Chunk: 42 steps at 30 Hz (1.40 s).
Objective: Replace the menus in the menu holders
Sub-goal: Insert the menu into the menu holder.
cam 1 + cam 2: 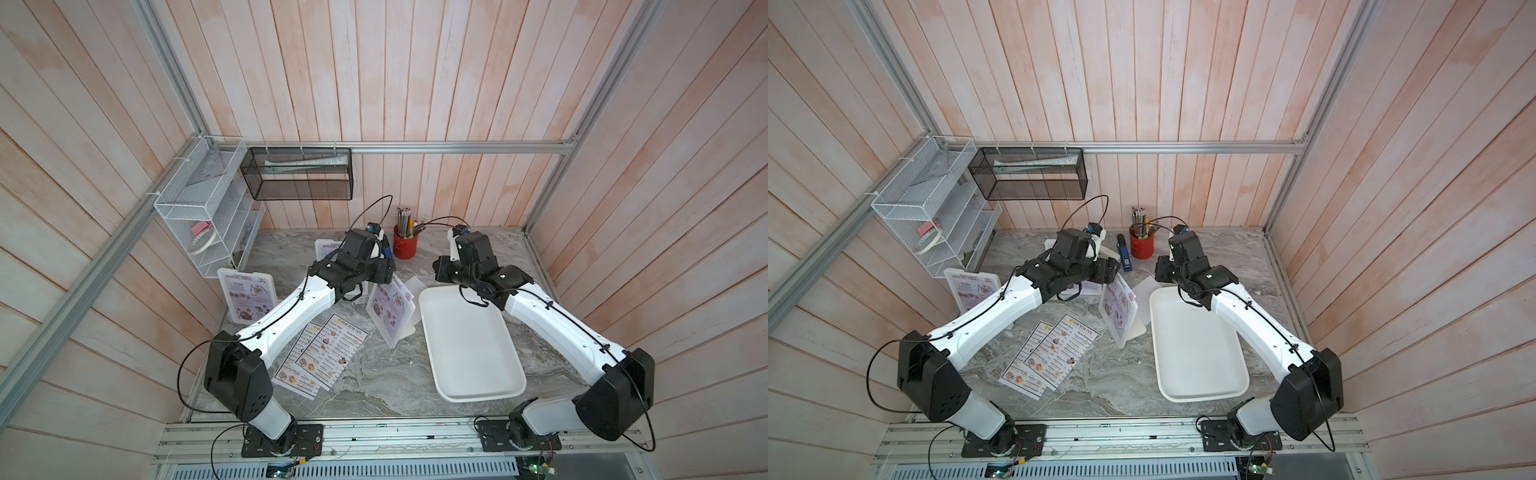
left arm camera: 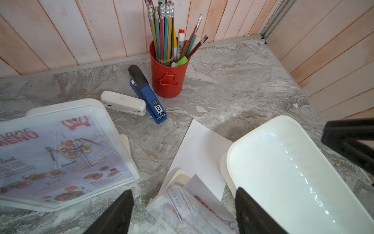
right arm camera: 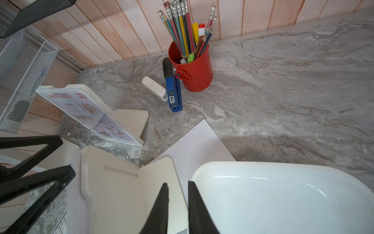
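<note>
Three white menu holders stand on the marble table. The left one (image 1: 247, 297) and the back one (image 2: 60, 158) show red-headed special menus. The middle holder (image 1: 390, 316) tilts beside the tray. My left gripper (image 2: 184, 189) is open over its top edge, where a Dim Sum Inn sheet (image 2: 182, 202) and a pinkish sheet (image 2: 208, 204) stick out between the fingers. My right gripper (image 3: 177, 182) is almost shut with nothing in its narrow gap, above that holder's back and foot (image 3: 121, 192). Dim Sum Inn menus (image 1: 328, 349) lie flat near the left arm.
A large shallow white tray (image 1: 469, 390) lies at the right. A blank white sheet (image 2: 198, 154) lies partly under it. A red pencil cup (image 1: 405, 245), a blue stapler (image 2: 147, 95) and a white stapler (image 2: 123, 103) sit at the back. Wire racks (image 1: 208, 208) hang on the left wall.
</note>
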Each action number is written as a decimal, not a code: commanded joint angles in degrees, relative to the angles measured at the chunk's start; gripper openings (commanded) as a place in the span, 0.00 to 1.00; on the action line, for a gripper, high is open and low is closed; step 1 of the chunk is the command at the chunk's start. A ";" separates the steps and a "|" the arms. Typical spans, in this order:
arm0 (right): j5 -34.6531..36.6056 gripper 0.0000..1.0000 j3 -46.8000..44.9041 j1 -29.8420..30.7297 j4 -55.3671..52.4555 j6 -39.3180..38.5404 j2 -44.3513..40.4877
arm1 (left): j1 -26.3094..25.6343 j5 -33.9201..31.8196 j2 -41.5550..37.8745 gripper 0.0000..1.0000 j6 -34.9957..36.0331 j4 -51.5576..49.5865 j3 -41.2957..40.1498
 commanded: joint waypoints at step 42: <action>-2.19 0.25 -2.52 -0.59 1.81 -1.26 -2.73 | 2.41 1.18 -8.63 0.82 -1.30 -2.53 -0.32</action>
